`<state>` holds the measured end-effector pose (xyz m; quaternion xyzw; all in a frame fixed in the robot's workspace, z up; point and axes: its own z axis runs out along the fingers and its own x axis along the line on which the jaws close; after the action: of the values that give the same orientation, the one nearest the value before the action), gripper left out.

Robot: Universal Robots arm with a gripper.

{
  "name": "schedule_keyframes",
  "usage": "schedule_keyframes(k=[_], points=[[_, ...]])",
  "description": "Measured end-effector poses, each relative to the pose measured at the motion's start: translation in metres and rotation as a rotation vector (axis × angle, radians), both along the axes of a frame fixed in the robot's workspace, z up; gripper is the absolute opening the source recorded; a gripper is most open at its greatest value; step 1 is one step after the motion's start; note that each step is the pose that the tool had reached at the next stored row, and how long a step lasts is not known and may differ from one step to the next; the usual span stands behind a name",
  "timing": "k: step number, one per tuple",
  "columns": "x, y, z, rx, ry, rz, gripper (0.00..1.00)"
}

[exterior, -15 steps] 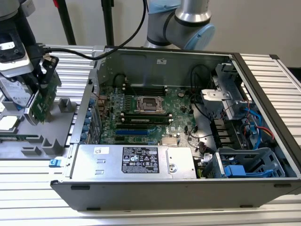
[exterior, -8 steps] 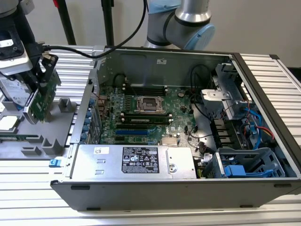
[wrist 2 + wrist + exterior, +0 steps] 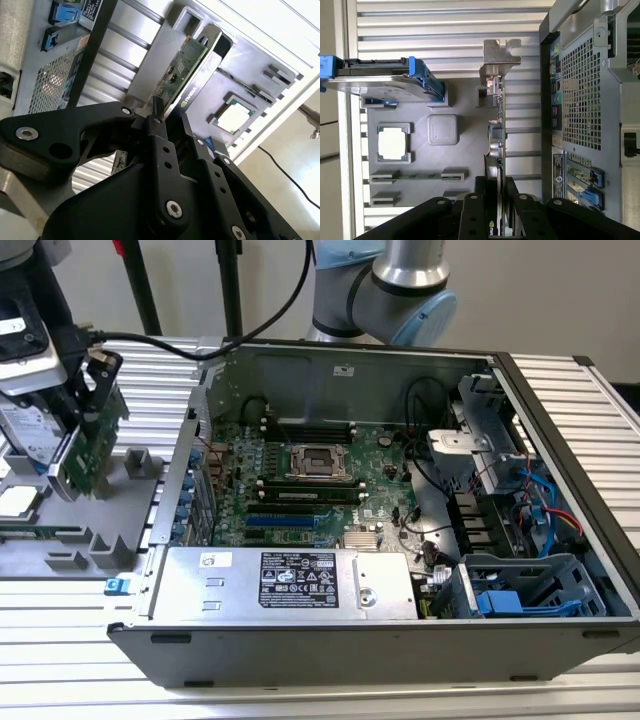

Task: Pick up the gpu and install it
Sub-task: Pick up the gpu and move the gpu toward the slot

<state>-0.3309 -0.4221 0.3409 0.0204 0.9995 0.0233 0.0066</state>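
Observation:
The gpu [image 3: 92, 445] is a green card with a black shroud and a silver bracket. It stands on edge, slightly tilted, over the grey parts tray [image 3: 130, 500] at the exterior view's left, outside the computer case. My gripper [image 3: 92, 400] is shut on the card's upper edge. In the first wrist view the gpu [image 3: 498, 125] shows edge-on with its bracket at the far end, and the gripper [image 3: 496, 189] clamps it from both sides. The second wrist view shows the gpu [image 3: 187, 62] rising out of the gripper [image 3: 170, 119]. Whether the card still touches the tray is unclear.
The open computer case [image 3: 560, 430] lies to the exterior view's right, with the green motherboard [image 3: 300, 475] inside and a silver power supply [image 3: 290, 580] in front. Its rear panel [image 3: 585, 100] is close beside the gpu. A hard drive in a blue carrier [image 3: 380, 80] and a processor chip [image 3: 394, 142] sit on the tray.

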Motion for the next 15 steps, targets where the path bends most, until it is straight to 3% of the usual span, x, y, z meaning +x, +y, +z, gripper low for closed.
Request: schedule_keyframes(k=[15], points=[[0.0,0.0,0.008,-0.0001,0.0002,0.0,0.0]])
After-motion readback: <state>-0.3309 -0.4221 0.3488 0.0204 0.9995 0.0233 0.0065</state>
